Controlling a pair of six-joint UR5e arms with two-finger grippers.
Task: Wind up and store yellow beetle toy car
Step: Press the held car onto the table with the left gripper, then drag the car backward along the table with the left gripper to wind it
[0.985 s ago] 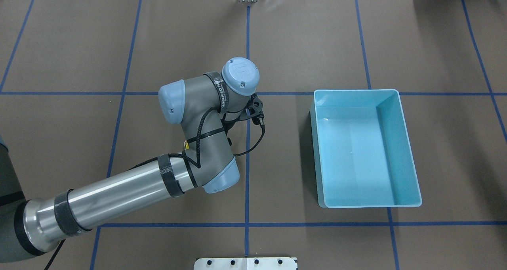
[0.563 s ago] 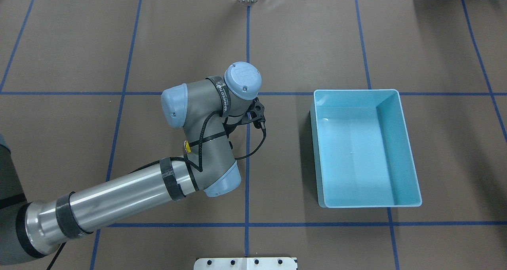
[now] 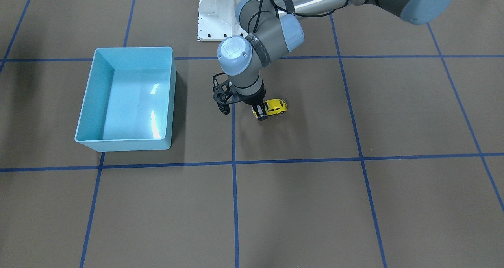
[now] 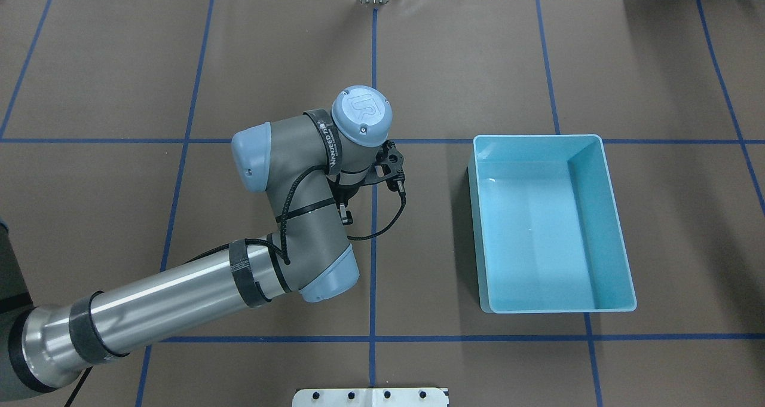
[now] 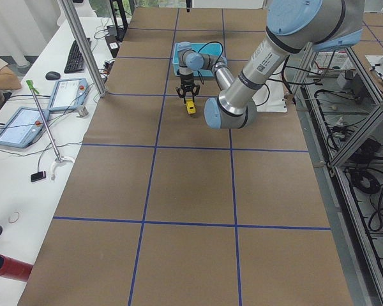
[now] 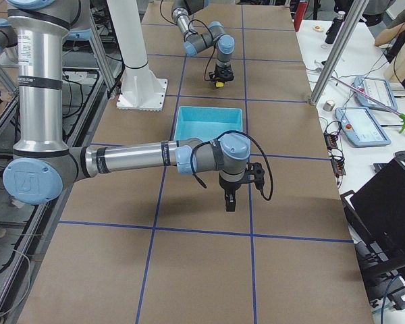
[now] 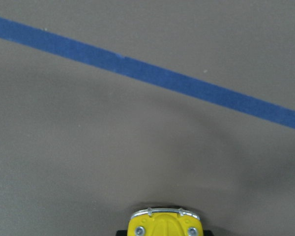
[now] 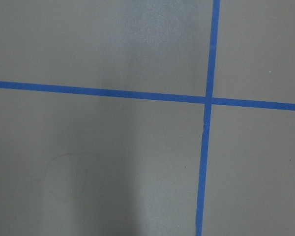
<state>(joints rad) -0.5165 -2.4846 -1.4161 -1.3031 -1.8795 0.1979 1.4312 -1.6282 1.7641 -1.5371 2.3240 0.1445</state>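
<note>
The yellow beetle toy car (image 3: 276, 106) sits low over the brown table, a little to the left of its centre line. My left gripper (image 3: 260, 113) points straight down and is shut on one end of it. In the left wrist view the car's (image 7: 164, 223) chrome bumper pokes out at the bottom edge. From overhead my left wrist (image 4: 361, 113) hides both car and fingers. The light blue bin (image 4: 538, 137) stands apart from the car on the right half, with nothing inside. My right gripper (image 6: 229, 202) hangs over the table beyond the bin; I cannot tell whether it is open or shut.
Blue tape lines (image 4: 373, 66) divide the brown table into squares. The white robot base plate (image 3: 220, 8) is at the near edge by the arms. A side bench with tablets (image 5: 22, 124) and a person's arm (image 5: 0, 70) runs along the far side.
My left wrist slid a little toward the robot, then back away and slightly left, and the forearm swung left with it. The bin has not moved.
</note>
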